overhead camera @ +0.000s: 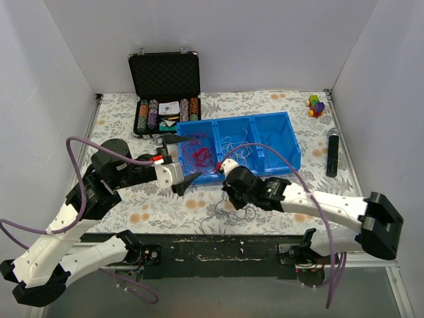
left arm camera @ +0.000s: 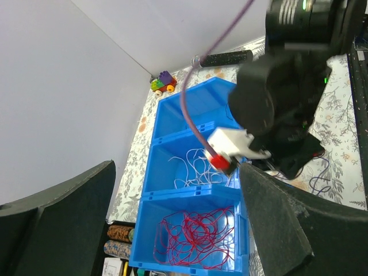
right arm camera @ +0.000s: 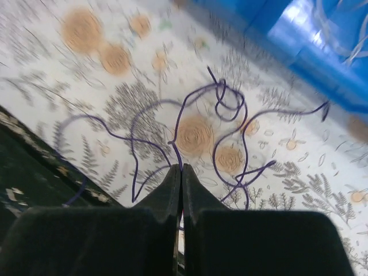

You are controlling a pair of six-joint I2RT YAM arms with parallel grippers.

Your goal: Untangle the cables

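Thin purple cables lie tangled on the flowered table in front of the blue three-part bin; they also show in the top view. My right gripper is shut, pinching one purple strand low over the table. Red cables fill the bin's left part, also in the left wrist view. White cables lie in the middle part. My left gripper is open and empty above the bin's left end.
An open black case of poker chips stands behind the bin. A toy of coloured bricks and a black remote-like bar lie at the right. White walls enclose the table; its black front edge is close to the purple tangle.
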